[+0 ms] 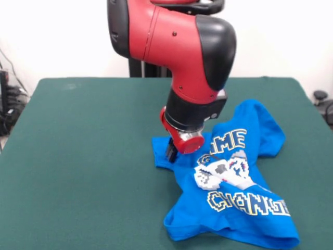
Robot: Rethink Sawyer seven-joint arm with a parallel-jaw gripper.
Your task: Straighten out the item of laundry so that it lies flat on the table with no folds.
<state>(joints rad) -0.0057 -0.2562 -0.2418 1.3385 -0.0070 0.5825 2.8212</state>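
Note:
The item of laundry [234,192] is a bright blue T-shirt with a pixel game-controller print and block lettering. It lies crumpled on the right half of the green table [83,156], with wrinkles across its body and a fold along its near hem. The gripper [171,150] hangs from the red and black arm, down at the shirt's left edge by a sleeve. Only a dark tip shows beneath the red wrist, so its state stays hidden. Whether it touches the cloth is unclear.
The arm's large red and black links [177,47] lean over the middle of the table's far half. Dark equipment stands off the left edge [6,104] and off the right edge [321,101].

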